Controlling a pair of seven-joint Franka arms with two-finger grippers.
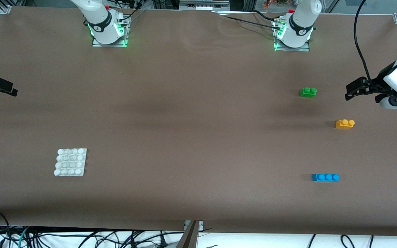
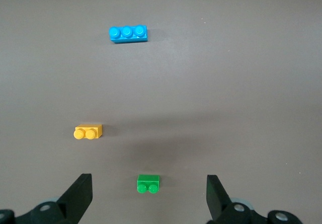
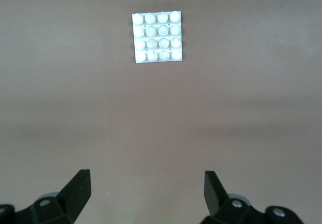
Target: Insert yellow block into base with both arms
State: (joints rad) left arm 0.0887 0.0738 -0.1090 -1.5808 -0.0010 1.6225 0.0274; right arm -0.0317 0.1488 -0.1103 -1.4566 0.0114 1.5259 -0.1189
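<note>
My left claw [image 1: 352, 90] hangs with its fingers spread wide, empty, over the tabletop [image 1: 191, 120] at the left arm's end. The yellow block [image 1: 344, 123] sits between the green brick [image 1: 308, 92] and blue brick [image 1: 325, 177]. My right claw [image 3: 146, 194] is spread too, empty; the base [image 1: 70, 162] lies at the right arm's end.
</note>
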